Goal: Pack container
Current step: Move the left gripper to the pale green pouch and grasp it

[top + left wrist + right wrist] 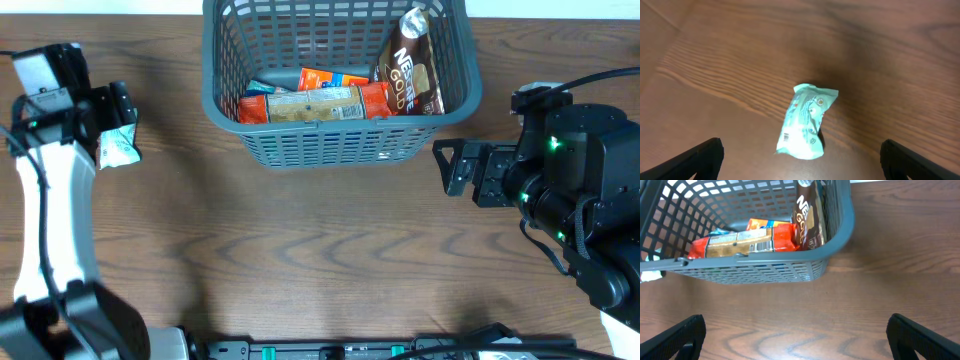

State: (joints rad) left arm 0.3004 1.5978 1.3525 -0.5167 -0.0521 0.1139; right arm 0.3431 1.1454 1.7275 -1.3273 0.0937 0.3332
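The dark grey slatted basket (230, 125) stands at the table's back middle. It also shows in the right wrist view (840, 227). It holds an orange packet (315, 104), a brown Nescafe Gold pouch (410, 68) leaning upright and a blue item behind. A small light green packet (118, 148) lies on the table at the left, centred in the left wrist view (806, 121). My left gripper (800, 160) hangs open right above it, jaws spread either side, empty. My right gripper (447, 168) is open and empty, right of the basket's front corner.
Bare wooden table spreads in front of the basket. A dark rail (380, 350) runs along the table's front edge.
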